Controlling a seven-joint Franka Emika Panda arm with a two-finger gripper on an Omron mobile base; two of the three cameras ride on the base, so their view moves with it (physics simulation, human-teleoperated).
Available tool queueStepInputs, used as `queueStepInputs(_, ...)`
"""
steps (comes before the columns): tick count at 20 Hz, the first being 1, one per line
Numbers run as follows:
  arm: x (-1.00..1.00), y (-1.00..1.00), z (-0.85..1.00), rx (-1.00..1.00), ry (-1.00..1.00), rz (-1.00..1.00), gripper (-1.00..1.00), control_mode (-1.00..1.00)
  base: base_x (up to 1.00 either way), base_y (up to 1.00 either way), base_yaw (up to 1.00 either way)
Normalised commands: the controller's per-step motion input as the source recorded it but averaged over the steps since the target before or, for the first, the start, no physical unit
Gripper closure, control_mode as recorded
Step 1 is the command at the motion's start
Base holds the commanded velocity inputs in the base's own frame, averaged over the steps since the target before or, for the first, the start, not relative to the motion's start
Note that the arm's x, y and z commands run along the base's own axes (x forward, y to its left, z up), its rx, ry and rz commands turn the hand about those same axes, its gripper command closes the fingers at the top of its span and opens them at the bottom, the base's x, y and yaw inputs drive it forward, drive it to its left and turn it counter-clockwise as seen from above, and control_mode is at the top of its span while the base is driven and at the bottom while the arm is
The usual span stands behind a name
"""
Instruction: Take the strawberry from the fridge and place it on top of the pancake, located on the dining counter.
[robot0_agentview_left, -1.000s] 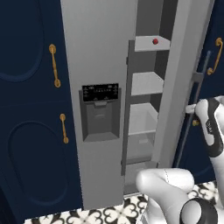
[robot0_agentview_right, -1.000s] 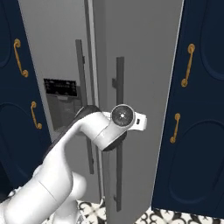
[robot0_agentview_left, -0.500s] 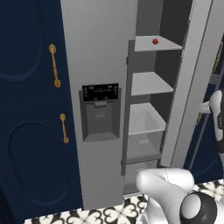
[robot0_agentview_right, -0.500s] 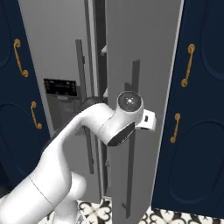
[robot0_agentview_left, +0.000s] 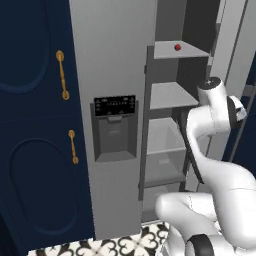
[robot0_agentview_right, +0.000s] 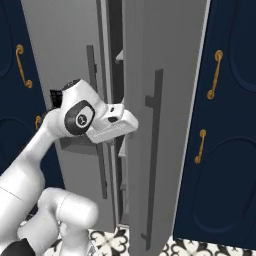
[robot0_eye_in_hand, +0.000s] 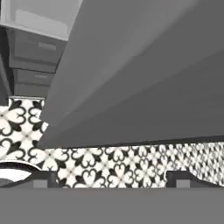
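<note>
The fridge (robot0_agentview_left: 112, 60) stands between navy cabinets with its left door closed and its right door (robot0_agentview_right: 165, 100) swung open. The strawberry (robot0_agentview_left: 177, 47), a tiny red fruit, lies on the top inner shelf (robot0_agentview_left: 175, 51). My gripper (robot0_agentview_right: 131, 121) is at mid height beside the open door's inner edge, well below and right of the strawberry. In the hand view the gripper (robot0_eye_in_hand: 111, 179) is open, its fingertips (robot0_eye_in_hand: 41, 179) wide apart with nothing between them, facing the grey door and the patterned floor. The pancake and the dining counter are out of view.
Navy cabinets with gold handles (robot0_agentview_left: 62, 75) flank the fridge on both sides (robot0_agentview_right: 216, 75). Lower grey shelves (robot0_agentview_left: 170, 95) and a clear bin (robot0_agentview_left: 165, 165) sit inside. The open door's long dark handle (robot0_agentview_right: 152, 150) faces the right base camera. Black-and-white tiles (robot0_eye_in_hand: 109, 157) cover the floor.
The right fridge door has swung wider open. My hand has moved from in front of the door to beside its inner edge, closer to the shelves.
</note>
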Motion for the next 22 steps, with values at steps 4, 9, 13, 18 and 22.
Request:
queueStepInputs(4,0.81,0.34,0.0,-0.7,0.55,0.0,-1.0,-1.0,0.0,0.0,0.0)
queueStepInputs(9,0.8,0.2,0.05,-0.28,0.31,0.01,-1.0,-1.0,0.0,0.0,0.0)
queueStepInputs(13,0.74,-0.07,-0.01,-0.1,0.14,0.07,-1.0,-1.0,0.0,0.0,0.0)
queueStepInputs(18,0.18,-0.27,-0.11,-0.08,0.02,0.02,-1.0,-1.0,0.0,0.0,0.0)
queueStepInputs(22,-0.05,-0.86,-0.2,-0.01,0.0,0.0,-1.0,-1.0,0.0,0.0,0.0)
